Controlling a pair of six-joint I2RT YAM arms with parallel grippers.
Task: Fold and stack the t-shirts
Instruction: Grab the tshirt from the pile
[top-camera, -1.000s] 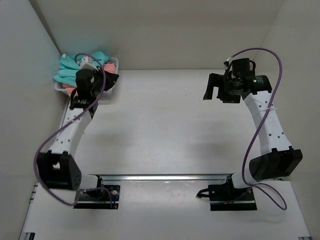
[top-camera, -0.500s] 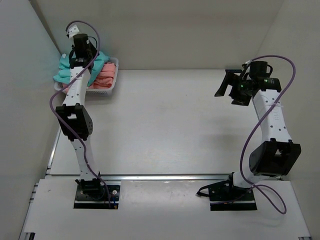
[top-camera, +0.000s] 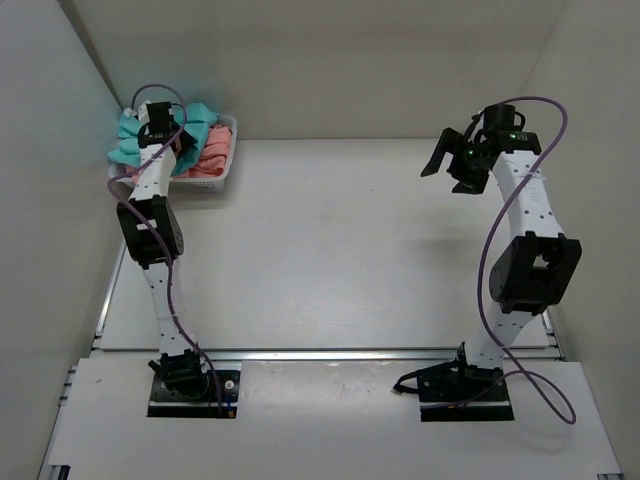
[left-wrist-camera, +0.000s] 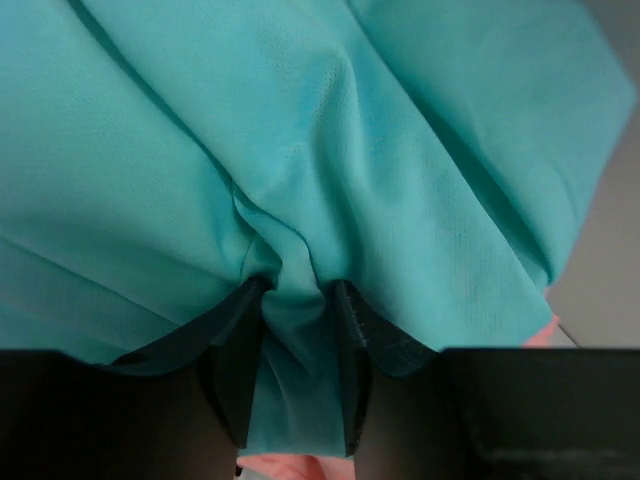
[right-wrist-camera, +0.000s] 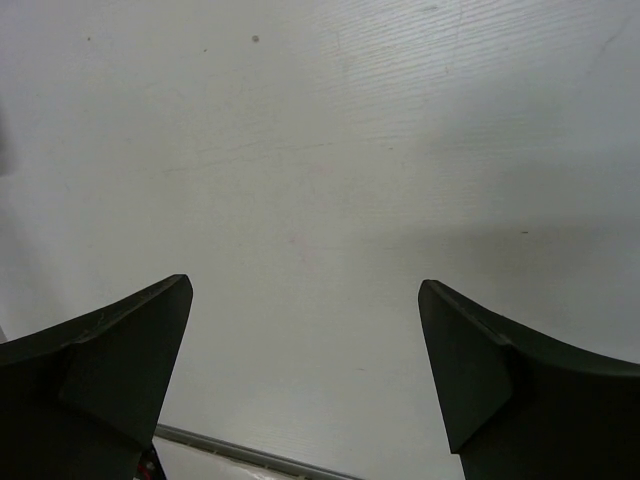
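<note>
A teal-green t-shirt lies bunched in the white mesh basket at the far left corner, beside salmon-pink t-shirts. My left gripper reaches down into the basket. In the left wrist view the left gripper has its fingers closed on a fold of the teal t-shirt, and a bit of pink cloth shows below. My right gripper hangs open and empty above the far right of the table. In the right wrist view the right gripper shows only bare table.
The white table is boxed in by pale walls on the left, back and right. A metal rail runs along its near edge, in front of both arm bases.
My left arm stretched out to the basket and its gripper dropped onto the teal shirt. My right arm swung down and back, its gripper still open.
</note>
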